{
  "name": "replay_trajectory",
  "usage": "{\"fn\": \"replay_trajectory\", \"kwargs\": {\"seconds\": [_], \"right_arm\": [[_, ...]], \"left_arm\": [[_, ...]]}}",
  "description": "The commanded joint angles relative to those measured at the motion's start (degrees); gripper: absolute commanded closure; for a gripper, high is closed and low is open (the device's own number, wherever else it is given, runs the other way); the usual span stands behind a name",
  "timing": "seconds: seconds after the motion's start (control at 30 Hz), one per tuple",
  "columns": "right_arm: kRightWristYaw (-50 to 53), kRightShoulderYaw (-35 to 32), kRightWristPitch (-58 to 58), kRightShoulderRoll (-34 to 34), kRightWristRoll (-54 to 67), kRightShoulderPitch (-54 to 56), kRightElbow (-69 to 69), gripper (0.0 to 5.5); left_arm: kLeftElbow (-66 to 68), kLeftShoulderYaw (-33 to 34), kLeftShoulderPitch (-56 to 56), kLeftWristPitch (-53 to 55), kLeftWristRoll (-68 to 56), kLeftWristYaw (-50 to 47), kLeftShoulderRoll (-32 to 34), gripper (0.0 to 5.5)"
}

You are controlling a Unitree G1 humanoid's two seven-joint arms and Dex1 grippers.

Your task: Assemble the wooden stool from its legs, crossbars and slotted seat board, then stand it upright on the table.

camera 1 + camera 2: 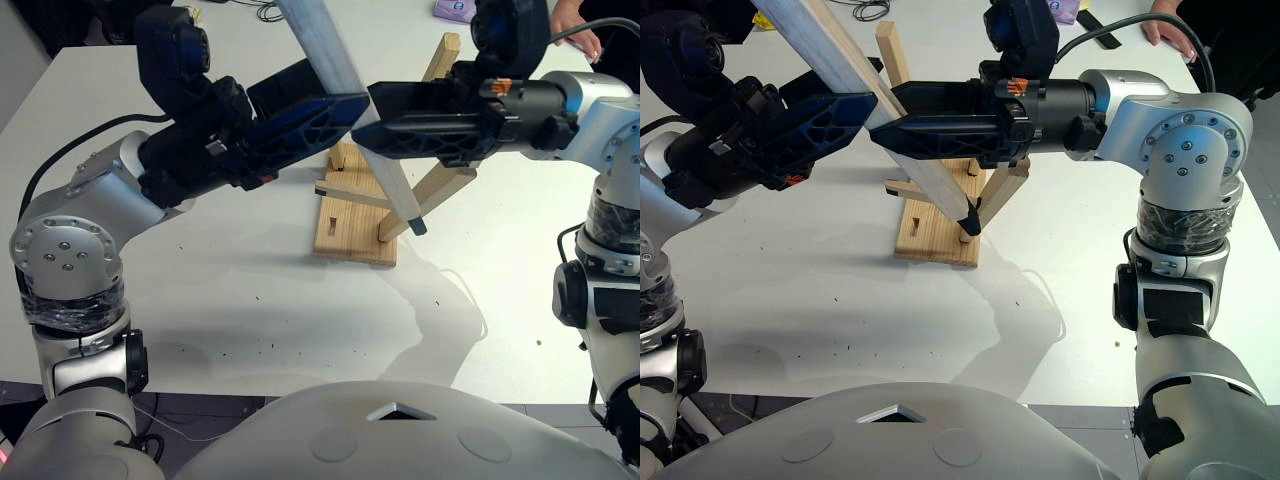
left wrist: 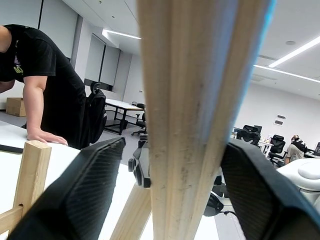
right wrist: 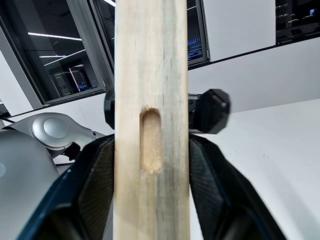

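Fitting another leg is the step in hand. Your left pincer (image 1: 345, 105) is open around one leg and your right pincer (image 1: 385, 125) pinches it, holding it tilted above the seat board (image 1: 350, 240). The board lies on the counter (image 1: 200, 260) with fitted legs (image 1: 440, 60) and a crossbar (image 1: 350, 192). Next, lower the held leg toward a free slot, with its mortise (image 3: 150, 140) facing the crossbar
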State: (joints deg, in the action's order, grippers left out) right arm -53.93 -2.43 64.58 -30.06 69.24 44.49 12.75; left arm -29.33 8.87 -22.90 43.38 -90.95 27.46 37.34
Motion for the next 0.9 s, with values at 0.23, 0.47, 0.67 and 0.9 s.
{"fn": "replay_trajectory", "kwargs": {"seconds": [0.23,0.47,0.67,0.9], "right_arm": [[-1.93,1.57,-2.11,-0.29,-3.45,0.86,0.93,3.44],[-3.21,3.24,-2.67,-0.33,-5.71,1.28,1.24,3.44],[-3.74,3.68,-2.55,-0.38,-6.24,0.81,2.1,3.44],[-4.07,3.69,-2.2,-0.8,-6.65,0.33,2.28,3.44]], "left_arm": [[-0.21,-0.5,-1.95,1.41,-3.94,-1.67,0.12,1.93],[0.09,-1.68,-1.62,2.35,-1.29,-1.27,0.19,1.93],[-0.29,-1.46,-1.09,2.45,-0.61,-0.77,-0.17,2.28],[-0.85,-0.49,-0.83,1.76,-0.58,0.72,-0.38,3.26]]}}
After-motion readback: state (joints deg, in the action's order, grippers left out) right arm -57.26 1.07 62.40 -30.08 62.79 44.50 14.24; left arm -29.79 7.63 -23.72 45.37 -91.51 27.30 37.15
